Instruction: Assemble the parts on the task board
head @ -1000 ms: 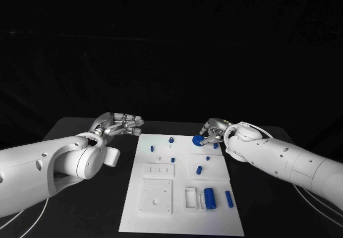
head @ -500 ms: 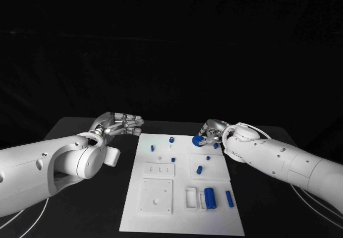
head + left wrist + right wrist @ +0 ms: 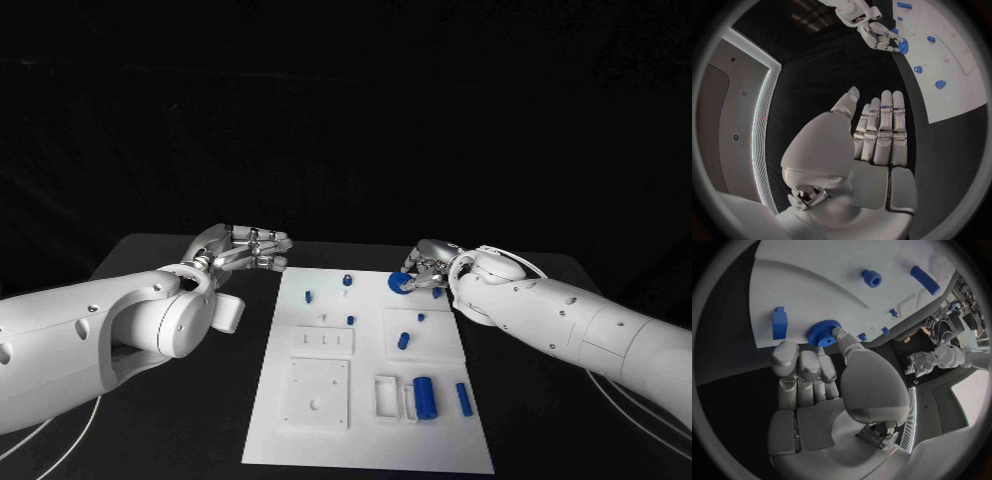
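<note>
The white task board lies in the middle of the black table. My right hand is over its far right corner and pinches a blue toothed gear between thumb and fingertips. The right wrist view shows the gear at the board's edge, next to a blue block; whether it touches the board I cannot tell. My left hand hovers beside the far left corner, off the board. Its fingers are straight and hold nothing.
Several small blue pegs stand on the far half of the board, among them one at the left and one in the middle. A large blue cylinder and a blue bar lie near the front right.
</note>
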### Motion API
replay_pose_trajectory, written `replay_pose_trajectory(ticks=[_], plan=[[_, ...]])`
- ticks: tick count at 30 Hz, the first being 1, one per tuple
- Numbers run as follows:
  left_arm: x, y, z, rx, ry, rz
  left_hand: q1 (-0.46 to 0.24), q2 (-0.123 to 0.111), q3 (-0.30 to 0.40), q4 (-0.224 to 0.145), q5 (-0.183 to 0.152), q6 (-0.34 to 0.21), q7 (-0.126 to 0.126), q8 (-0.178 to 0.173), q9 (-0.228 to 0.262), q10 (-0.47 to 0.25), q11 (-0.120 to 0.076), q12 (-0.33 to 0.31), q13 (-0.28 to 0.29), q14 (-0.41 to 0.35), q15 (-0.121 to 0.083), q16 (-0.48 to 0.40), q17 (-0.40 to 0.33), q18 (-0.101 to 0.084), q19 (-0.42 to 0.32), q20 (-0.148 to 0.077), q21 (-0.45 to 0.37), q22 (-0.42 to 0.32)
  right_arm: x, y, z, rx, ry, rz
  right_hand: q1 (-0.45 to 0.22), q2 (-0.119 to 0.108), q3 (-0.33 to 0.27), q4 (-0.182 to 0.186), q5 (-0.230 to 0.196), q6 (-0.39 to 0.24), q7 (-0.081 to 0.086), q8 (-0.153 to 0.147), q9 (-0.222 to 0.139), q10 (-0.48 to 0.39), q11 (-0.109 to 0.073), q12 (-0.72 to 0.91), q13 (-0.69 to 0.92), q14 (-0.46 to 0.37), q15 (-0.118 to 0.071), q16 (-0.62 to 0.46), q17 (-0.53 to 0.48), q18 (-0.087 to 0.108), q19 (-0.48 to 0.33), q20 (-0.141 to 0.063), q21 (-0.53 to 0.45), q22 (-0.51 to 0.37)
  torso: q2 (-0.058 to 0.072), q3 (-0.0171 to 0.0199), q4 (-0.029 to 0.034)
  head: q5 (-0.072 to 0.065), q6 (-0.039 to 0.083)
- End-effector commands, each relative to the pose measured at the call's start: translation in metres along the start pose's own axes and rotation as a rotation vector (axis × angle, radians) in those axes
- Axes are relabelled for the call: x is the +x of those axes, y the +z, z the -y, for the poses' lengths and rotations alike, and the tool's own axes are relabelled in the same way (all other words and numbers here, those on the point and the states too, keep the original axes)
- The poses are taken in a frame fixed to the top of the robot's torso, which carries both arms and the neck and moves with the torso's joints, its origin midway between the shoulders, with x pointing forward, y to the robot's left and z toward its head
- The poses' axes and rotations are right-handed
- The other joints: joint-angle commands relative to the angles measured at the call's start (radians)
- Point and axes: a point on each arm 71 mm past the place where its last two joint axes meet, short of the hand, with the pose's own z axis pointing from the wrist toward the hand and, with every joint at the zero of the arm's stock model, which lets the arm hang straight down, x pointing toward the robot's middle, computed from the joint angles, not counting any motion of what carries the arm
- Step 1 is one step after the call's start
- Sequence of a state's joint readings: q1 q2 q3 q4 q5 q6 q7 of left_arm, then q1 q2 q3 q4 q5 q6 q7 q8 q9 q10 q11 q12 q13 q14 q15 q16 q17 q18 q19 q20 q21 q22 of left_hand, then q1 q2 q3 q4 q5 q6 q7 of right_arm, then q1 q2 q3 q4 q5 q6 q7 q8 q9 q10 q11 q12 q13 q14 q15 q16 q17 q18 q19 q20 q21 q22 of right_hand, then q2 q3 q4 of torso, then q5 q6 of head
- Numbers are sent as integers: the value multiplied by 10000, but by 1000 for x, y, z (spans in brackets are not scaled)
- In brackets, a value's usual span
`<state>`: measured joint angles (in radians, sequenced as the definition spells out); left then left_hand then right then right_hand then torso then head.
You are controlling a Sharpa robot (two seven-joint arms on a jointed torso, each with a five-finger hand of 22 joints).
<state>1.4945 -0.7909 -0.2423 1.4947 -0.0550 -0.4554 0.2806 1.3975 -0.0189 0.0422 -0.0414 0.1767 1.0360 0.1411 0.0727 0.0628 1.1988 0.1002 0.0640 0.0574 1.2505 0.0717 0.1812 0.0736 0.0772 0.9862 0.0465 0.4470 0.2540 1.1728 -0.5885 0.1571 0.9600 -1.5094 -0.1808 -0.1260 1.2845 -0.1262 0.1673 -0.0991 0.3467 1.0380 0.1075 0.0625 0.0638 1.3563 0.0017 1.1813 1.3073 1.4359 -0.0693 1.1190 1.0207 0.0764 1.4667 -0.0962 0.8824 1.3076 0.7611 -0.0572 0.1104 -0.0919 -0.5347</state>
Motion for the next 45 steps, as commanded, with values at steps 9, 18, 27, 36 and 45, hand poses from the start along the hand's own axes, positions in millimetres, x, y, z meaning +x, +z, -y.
replay_pose_trajectory(ticks=[9,18,27,36,45], plan=[[3,1,1,34,-16,-232,-17,39,-63,-22,-36,-77,-23,-53,13,-54,14,-32,12,-78,-13,-46,-9,-61,44,53,-46,-29,12,0,1,57,-569,-921,-163,23,110,-139,354,188,-24,-6,-7,85,-33,114,95,101,0,91,77,50,517,57,86,1080,1,4,5,30,-48],[4,1,1,23,-13,-265,9,54,-62,-28,-21,-79,-23,-53,12,-60,16,-34,12,-80,-15,-46,-10,-59,50,50,-47,-38,18,-1,-1,86,-920,-1285,-296,31,216,-190,1042,238,-39,-6,-8,92,-48,130,118,106,-5,105,108,31,510,53,124,1085,-1,8,-4,60,-54],[3,1,1,37,-8,-247,9,54,-62,-28,-21,-79,-23,-53,12,-60,16,-34,12,-80,-15,-46,-10,-59,50,50,-47,-38,11,-3,-13,-104,-1258,-138,-619,72,1213,-346,1001,817,-220,11,1,273,-162,368,314,123,-110,134,162,-23,536,-46,227,1097,-10,1,-2,108,-8],[2,0,1,50,-3,-203,9,54,-62,-28,-21,-79,-23,-53,12,-60,16,-34,12,-80,-15,-46,-10,-59,50,50,-47,-38,2,-10,-35,-550,-1473,1026,-656,-29,1594,-214,834,1231,-331,-1,-1,372,-205,422,382,130,-181,143,174,-77,557,-123,345,1118,-7,3,-22,168,6],[0,-1,1,56,1,-155,9,54,-62,-28,-21,-79,-23,-53,12,-60,16,-34,12,-80,-15,-46,-10,-59,50,50,-47,-38,-6,-26,-70,-1501,-1653,2066,-676,-248,1545,135,707,1317,-373,-6,-3,449,-215,455,423,138,-209,157,161,-101,572,-151,528,1151,-6,1,-24,190,54]])
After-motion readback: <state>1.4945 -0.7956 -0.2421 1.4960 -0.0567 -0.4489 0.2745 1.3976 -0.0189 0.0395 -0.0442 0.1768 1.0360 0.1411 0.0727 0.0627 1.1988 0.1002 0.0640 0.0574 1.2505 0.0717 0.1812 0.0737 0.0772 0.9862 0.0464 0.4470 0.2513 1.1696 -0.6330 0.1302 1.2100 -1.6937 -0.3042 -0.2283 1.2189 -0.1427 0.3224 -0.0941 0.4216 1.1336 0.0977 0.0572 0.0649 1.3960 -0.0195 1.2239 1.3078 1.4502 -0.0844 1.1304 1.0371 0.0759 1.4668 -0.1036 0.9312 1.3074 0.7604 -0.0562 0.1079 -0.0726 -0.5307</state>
